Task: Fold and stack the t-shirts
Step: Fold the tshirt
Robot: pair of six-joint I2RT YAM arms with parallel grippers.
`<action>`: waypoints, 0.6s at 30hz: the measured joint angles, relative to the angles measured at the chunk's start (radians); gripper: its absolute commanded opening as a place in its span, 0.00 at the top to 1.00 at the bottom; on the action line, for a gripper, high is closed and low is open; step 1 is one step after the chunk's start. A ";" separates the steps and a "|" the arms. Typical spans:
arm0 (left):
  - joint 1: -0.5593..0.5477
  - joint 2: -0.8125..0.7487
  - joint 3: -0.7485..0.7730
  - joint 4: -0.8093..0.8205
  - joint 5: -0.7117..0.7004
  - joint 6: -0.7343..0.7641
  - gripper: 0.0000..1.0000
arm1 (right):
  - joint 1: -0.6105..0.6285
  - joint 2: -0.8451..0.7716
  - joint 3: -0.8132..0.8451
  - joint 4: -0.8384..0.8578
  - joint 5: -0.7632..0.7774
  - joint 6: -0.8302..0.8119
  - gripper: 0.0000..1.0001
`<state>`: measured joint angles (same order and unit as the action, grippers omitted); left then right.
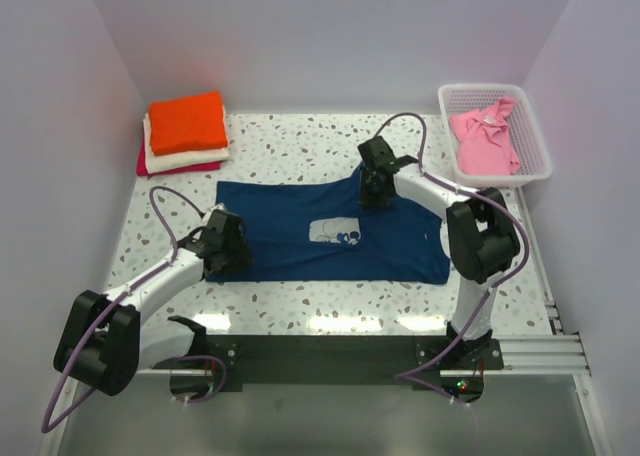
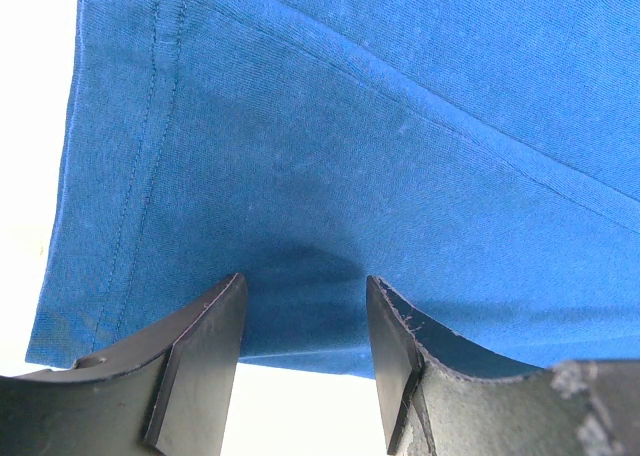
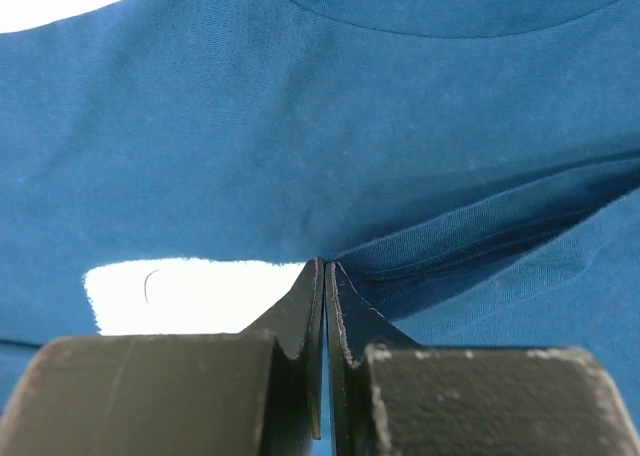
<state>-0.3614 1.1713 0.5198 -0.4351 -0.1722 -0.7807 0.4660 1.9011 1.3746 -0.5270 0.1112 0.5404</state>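
The navy t-shirt point(image 1: 330, 231) lies partly folded in the middle of the bench point(image 1: 300, 141), its long axis running left to right and its stitched hem at the left end. My left hand point(image 2: 305, 286) sits over the near left corner, fingers apart and grasping nothing, with the hem edge to the left of the tips. My right hand point(image 3: 325, 266) is at the far edge, right of the middle. It is clenched, tips against the cloth, and I cannot tell whether any cloth is pinched. I judge the fold turns on that long axis, with each hand already nearest its own edge. The folded stack point(image 1: 185, 131) waits at the far left.
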 measured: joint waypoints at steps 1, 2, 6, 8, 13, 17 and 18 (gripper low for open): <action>0.000 0.000 0.000 0.000 0.000 0.000 0.44 | 0.000 0.005 0.003 0.000 0.000 -0.003 0.96; 0.000 0.000 0.000 0.000 0.000 0.000 0.44 | 0.000 0.011 0.006 0.000 0.000 -0.005 0.92; 0.000 0.000 0.000 0.000 0.000 0.000 0.41 | 0.000 0.031 0.015 -0.003 -0.002 -0.019 0.59; 0.000 -0.004 0.000 0.000 0.001 0.000 0.38 | 0.000 0.029 0.019 -0.006 -0.002 -0.028 0.44; 0.000 -0.020 0.039 -0.010 0.001 0.007 0.35 | 0.000 -0.007 0.030 -0.046 0.005 -0.037 0.32; 0.000 -0.023 0.095 -0.002 0.004 0.007 0.35 | 0.000 -0.123 -0.002 -0.067 0.010 -0.020 0.32; 0.000 -0.022 0.108 0.003 0.008 0.006 0.35 | 0.000 -0.167 -0.025 -0.071 0.010 -0.011 0.32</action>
<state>-0.3614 1.1492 0.6277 -0.4324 -0.1642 -0.7742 0.4660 1.7336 1.3495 -0.5976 0.1211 0.5297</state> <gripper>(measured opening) 0.647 0.681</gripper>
